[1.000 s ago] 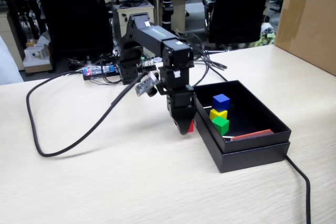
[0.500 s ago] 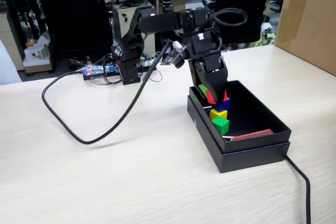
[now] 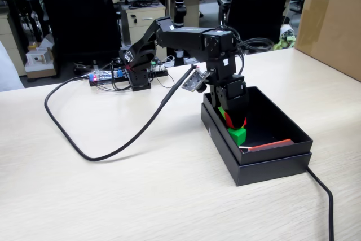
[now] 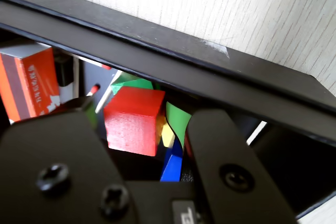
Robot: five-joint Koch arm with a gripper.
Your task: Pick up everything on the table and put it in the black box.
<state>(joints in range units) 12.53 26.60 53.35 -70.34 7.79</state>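
My gripper (image 3: 233,119) reaches down into the black box (image 3: 271,161), which stands on the table (image 3: 141,196). In the wrist view the gripper (image 4: 131,106) is open. The red cube (image 4: 134,120) sits between its green-padded fingers (image 4: 178,121) with a small gap on each side. Under it lie the yellow cube (image 4: 167,136) and the blue cube (image 4: 172,165), with the green cube (image 4: 135,83) just beyond. The fixed view shows a bit of the red cube (image 3: 237,121) and the green cube (image 3: 238,135); the arm hides yellow and blue.
An orange matchbox (image 4: 29,82) and a match (image 4: 94,88) lie in the box, whose rim (image 4: 210,72) crosses the wrist view. A thick black cable (image 3: 84,152) loops over the table's left and another (image 3: 322,191) runs off right. A big brown carton (image 3: 333,21) stands far right.
The gripper carried the red cube from the table beside the box up over its rim, then lowered it inside onto the other cubes. The jaws now stand slightly apart round it.
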